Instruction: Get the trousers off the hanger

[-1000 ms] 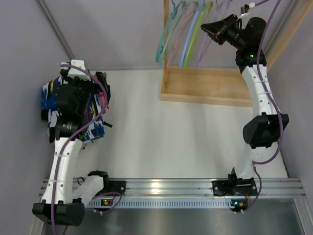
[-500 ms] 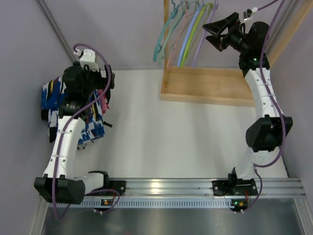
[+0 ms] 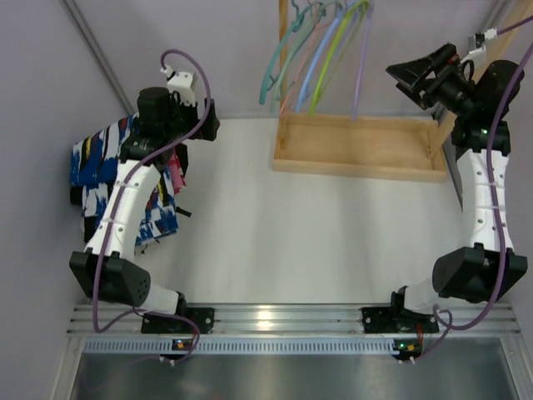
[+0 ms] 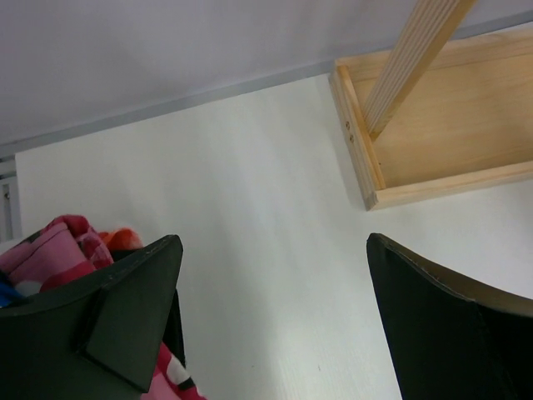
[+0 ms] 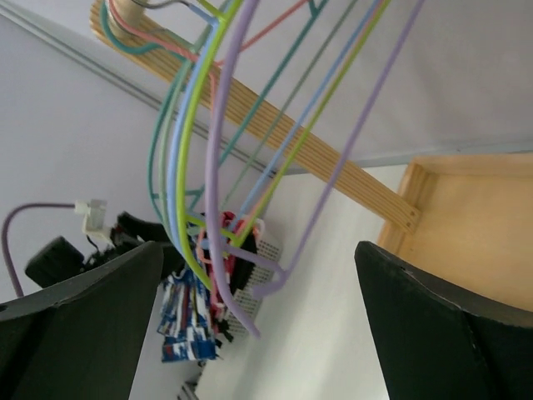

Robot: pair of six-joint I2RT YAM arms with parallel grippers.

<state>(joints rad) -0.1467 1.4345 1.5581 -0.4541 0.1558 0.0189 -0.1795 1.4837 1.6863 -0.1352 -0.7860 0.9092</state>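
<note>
The hangers [image 3: 321,50] on the wooden rack [image 3: 358,148] look bare, and the trousers [image 3: 98,167] lie heaped at the left edge of the table [image 3: 275,233]. The blue-and-white pair is on top and the pink-red camouflage pair [image 4: 58,250] peeks out beside it, so the job seems all but finished. What remains, I judge, is a clean retreat. The right tool [image 5: 258,250], spread wide and empty, should draw away level so that neither finger hooks the lilac hanger [image 5: 218,192] dangling nearest it. That arm stands tall, wrist cocked toward the rail. The left tool [image 4: 273,250], also wide open and holding nothing, should rise straight off the heap without dragging cloth. Its arm arches up over the pile.
</note>
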